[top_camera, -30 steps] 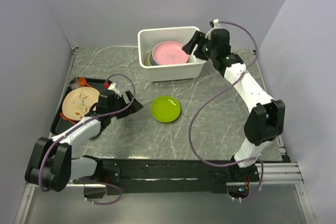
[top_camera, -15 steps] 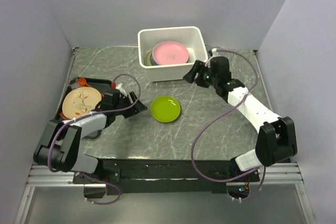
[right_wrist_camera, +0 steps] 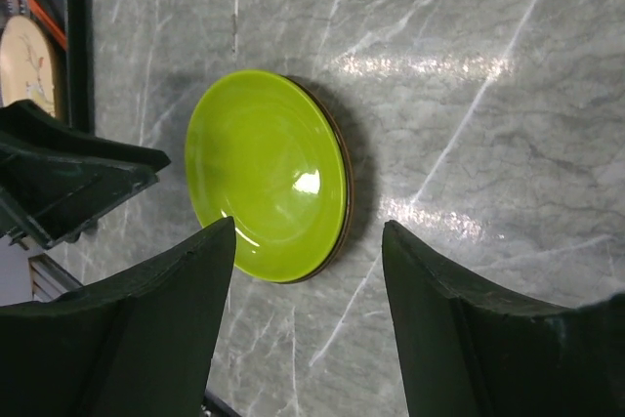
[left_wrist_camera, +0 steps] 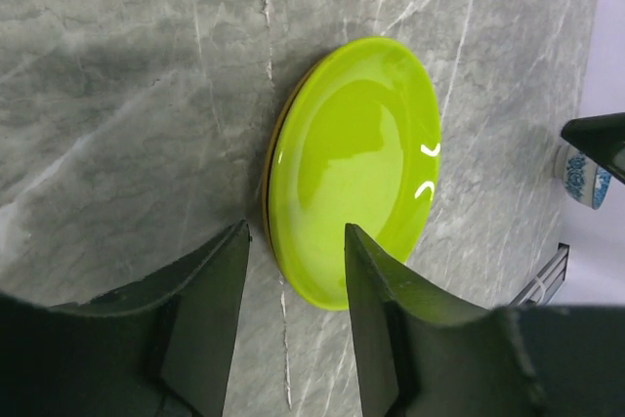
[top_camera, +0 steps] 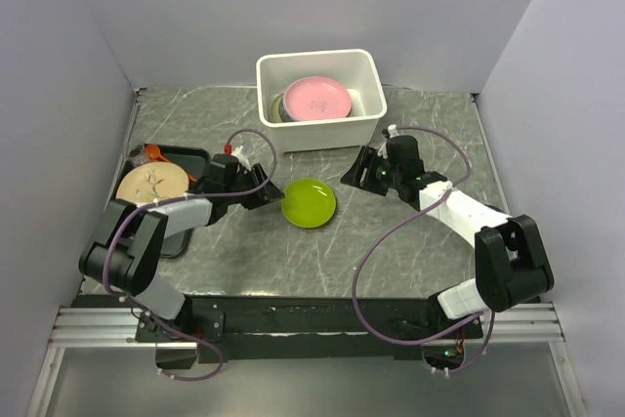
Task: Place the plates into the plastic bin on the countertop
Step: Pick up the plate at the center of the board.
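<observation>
Jaws both spread, flanking plate (top_camera: 309, 202), pinching nothing. Risk: clashing over same plate, or nudging flat rim along slick surface (top_camera: 410, 261).

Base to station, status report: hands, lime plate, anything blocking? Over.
Left hand open, straddling rim of lime green plate. Right hand open, empty, opposite side. Plate on countertop; plastic bin holds pink plate. Nothing between them.

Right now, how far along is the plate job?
Done: pink plate tops a stack in the plastic bin. In hand: left end effector and right end effector, both open, flank the lime green plate on the countertop; neither grips it. Left: binning that plate.
</observation>
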Controlling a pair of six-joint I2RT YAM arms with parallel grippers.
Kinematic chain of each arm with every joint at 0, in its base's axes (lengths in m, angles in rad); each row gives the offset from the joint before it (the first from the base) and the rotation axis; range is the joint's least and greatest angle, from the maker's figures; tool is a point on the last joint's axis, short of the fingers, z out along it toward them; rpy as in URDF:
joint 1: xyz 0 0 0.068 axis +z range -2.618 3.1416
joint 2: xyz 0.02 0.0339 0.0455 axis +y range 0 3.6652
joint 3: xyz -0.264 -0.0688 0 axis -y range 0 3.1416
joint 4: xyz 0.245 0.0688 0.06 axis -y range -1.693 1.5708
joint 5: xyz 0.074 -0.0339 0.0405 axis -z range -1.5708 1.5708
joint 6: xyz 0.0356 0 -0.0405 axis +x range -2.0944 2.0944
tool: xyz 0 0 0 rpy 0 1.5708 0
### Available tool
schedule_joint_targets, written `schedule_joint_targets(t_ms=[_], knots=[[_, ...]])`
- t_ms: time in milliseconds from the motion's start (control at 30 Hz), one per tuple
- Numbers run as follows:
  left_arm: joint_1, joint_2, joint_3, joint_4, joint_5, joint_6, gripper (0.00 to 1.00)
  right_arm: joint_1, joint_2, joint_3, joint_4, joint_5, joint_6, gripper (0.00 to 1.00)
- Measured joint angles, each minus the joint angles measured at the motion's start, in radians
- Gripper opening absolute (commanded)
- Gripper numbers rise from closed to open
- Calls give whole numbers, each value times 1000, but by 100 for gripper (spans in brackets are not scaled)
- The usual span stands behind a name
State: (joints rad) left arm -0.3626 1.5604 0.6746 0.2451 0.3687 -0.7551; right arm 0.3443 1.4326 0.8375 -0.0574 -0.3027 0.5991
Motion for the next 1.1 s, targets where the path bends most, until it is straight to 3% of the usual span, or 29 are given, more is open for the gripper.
schedule_joint_targets(t_ms=[367,1100], knots=[[-30,82,30,6,-2,1,41,0,11,-13,45,-11,6,68],[-34,106,35,21,-3,2,1,0,14,-13,47,-13,6,68]])
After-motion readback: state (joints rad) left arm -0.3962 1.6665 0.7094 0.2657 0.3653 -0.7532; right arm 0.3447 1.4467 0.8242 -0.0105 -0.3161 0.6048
